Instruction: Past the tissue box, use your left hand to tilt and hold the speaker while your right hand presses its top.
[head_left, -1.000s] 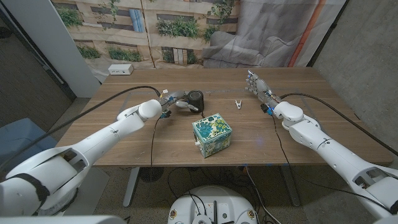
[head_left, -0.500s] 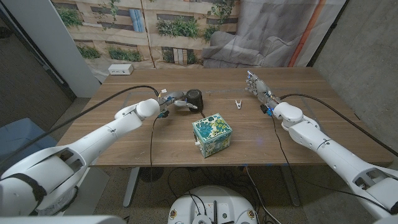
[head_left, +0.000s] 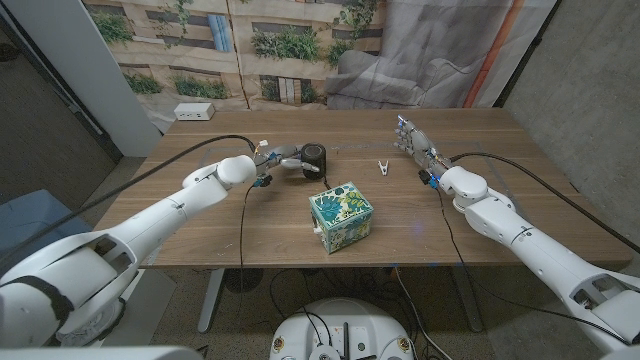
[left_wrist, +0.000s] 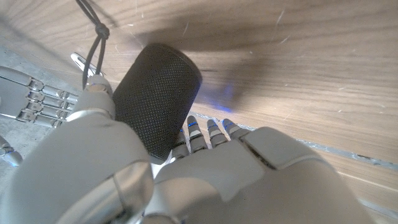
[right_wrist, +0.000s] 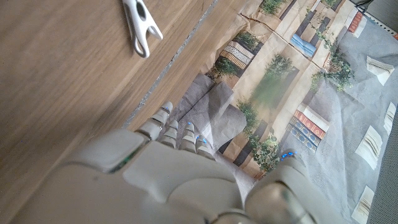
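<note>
The left hand (head_left: 283, 160) has slid farther, now touching the speaker (head_left: 314, 159) beyond the tissue box (head_left: 340, 216). The right hand (head_left: 414, 139), open and empty, waits well right of it.

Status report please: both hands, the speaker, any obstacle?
Left robot hand at speaker, grip unclear. Right robot hand open, apart from it. Clothespin lies between; tissue box nearer, not blocking.

Left hand (head_left: 285, 160) seemingly touching speaker (head_left: 314, 159).
</note>
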